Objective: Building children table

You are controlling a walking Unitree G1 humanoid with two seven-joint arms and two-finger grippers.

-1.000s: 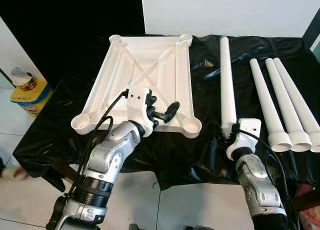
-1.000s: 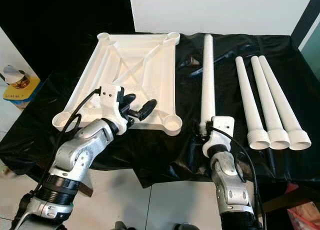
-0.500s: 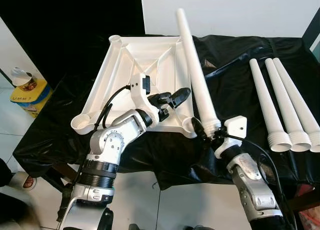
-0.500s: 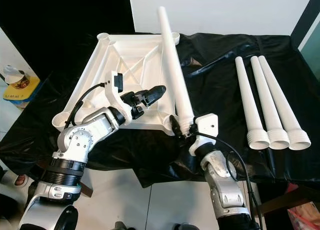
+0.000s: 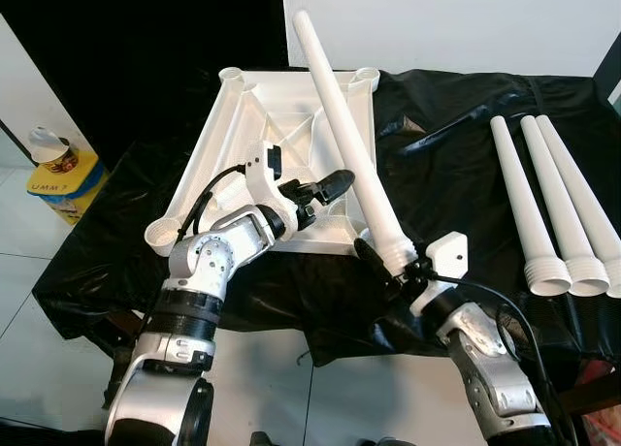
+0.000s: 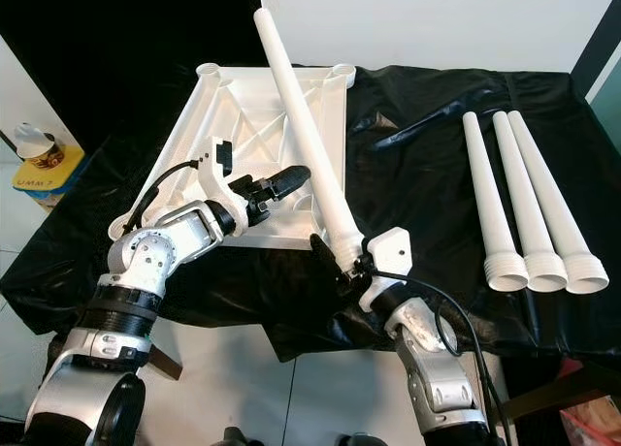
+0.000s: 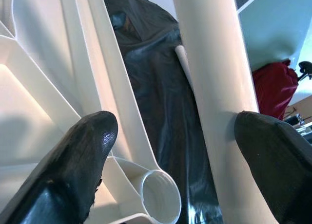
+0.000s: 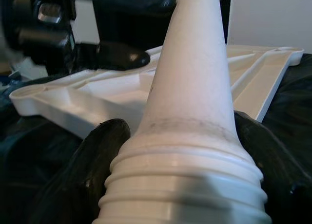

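Observation:
The white table top [image 5: 215, 136] lies upside down on the black-draped table. My right gripper [image 5: 393, 264] is shut on the threaded end of a white table leg [image 5: 340, 116]. It holds that leg tilted up and leftward over the table top, and in the right wrist view the leg [image 8: 195, 83] runs out between both fingers. My left gripper [image 5: 328, 186] stands open above the top's near right part. One of its fingertips [image 7: 263, 146] is beside the leg [image 7: 214, 63], and a corner socket [image 7: 158, 197] lies below.
Three more white legs [image 5: 543, 204] lie side by side on the cloth at the right. A fold in the black cloth shows at the back. On the floor at the left stands a yellow box [image 5: 58, 179] with a can on it.
The right gripper has lifted the leg off the cloth and swung it left over the table top. The left gripper has turned toward the leg.

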